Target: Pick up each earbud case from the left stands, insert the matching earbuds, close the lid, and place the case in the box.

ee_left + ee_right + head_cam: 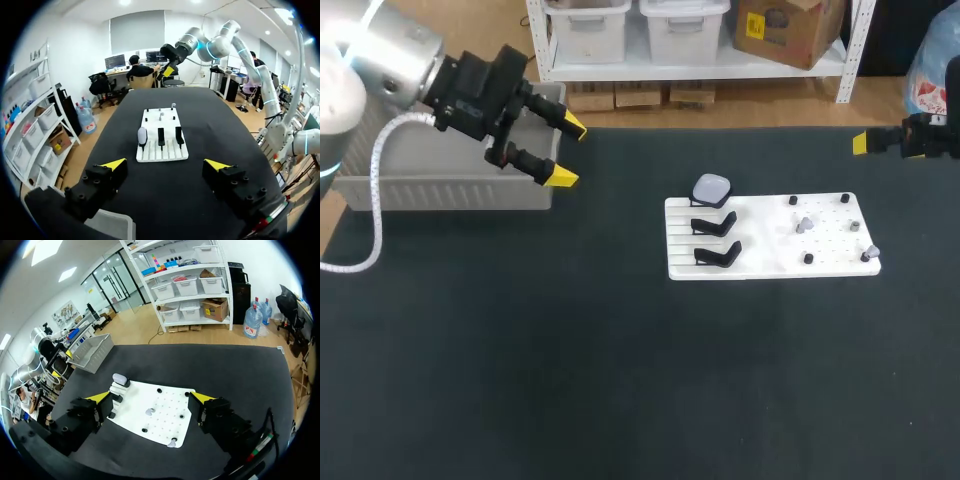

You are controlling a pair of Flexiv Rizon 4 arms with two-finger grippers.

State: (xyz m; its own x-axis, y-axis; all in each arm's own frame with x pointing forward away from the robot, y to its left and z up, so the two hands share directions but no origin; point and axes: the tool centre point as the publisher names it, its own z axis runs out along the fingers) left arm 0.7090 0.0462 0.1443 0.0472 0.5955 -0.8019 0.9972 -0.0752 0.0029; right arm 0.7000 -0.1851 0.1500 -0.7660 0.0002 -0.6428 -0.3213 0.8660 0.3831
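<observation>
Left hand [567, 152] is hanging released and empty at the grey box's [440, 190] corner. Right hand [151, 397] is gaping wide, holding nothing, facing the white board [770, 262] on the counter [620, 380]. One earbud case [711, 189] is sitting on the board's farthest stand, beside two black stands [713, 224].

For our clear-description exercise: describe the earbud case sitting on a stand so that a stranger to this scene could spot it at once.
Find the white board on the dark table. Three black stands line its left edge, and the earbud case sits on the one farthest from the robot. It is pale and rounded, and the other two stands are bare.
</observation>
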